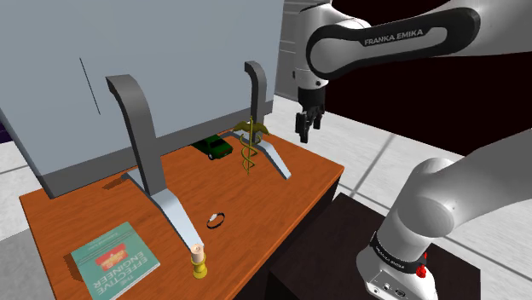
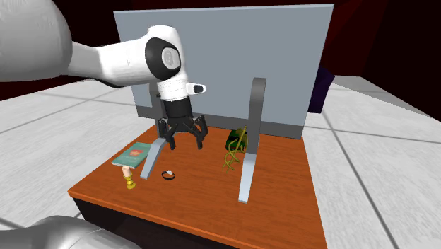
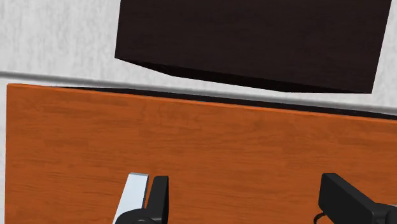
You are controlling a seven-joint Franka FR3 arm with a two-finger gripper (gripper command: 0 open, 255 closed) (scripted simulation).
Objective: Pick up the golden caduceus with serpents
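golden caduceus stands upright, thin, serpents twined, wings at top.

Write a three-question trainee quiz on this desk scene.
1. What colour is the book?
2. True or false: the claw is shut on the caduceus.
3. Which lies nearest the caduceus? A. book B. car C. ring

Key: 1. teal; 2. false, the claw hangs open in the air; 3. B
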